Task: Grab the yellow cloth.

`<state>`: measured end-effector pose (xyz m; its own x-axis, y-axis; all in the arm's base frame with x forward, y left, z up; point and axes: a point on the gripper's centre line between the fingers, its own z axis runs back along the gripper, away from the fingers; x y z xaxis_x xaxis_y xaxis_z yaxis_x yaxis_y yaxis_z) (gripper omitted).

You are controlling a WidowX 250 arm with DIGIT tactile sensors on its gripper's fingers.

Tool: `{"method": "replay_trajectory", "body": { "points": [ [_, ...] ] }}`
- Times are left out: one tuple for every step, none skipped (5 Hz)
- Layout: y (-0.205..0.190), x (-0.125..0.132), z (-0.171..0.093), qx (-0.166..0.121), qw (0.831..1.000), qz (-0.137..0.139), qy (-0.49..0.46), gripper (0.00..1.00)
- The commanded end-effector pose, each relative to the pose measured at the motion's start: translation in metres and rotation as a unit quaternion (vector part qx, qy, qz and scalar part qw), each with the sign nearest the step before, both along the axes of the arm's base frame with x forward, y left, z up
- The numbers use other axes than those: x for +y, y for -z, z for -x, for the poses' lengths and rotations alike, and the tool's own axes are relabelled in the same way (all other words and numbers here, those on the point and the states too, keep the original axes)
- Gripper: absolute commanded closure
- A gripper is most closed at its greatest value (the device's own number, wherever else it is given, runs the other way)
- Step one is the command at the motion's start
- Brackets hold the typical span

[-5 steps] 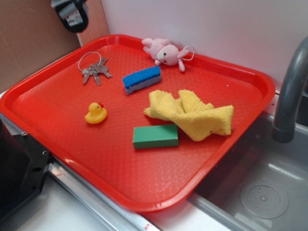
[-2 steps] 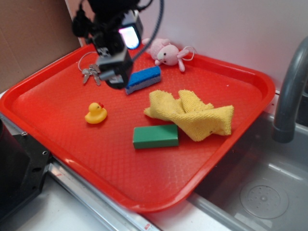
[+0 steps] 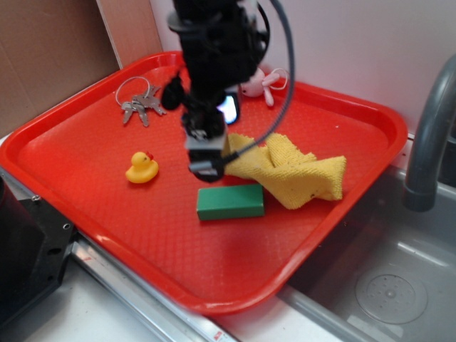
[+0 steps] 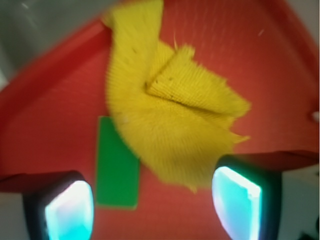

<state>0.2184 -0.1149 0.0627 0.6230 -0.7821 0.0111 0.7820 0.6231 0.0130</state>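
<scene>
The yellow cloth, nubby terry crumpled in floppy folds, lies on the pebbled red plastic tray, its edge overlapping a smooth green block. The gripper hovers over the cloth's left end, jaws apart. A grey sink adjoins the tray

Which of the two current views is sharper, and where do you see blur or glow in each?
Exterior view: sharper, with the yellow cloth, green block and red tray crisp under even light; only the dark arm and claw look slightly smeared. Wrist view: soft all over, cloth nap and block edges fuzzy, and the two finger pads glow washed-out cyan.
</scene>
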Motion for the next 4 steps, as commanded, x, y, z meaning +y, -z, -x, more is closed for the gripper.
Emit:
{"method": "replay_trajectory", "body": {
  "points": [
    [0.022,-0.017,-0.025,-0.009,0.999,-0.028,-0.028,0.0],
    [0.034,-0.015,-0.041,0.002,0.998,-0.029,-0.06,0.64],
    [0.036,-0.013,-0.045,0.009,0.997,-0.021,-0.069,1.0],
    [0.038,-0.01,-0.046,0.015,0.997,-0.017,-0.077,1.0]
  ]
}}
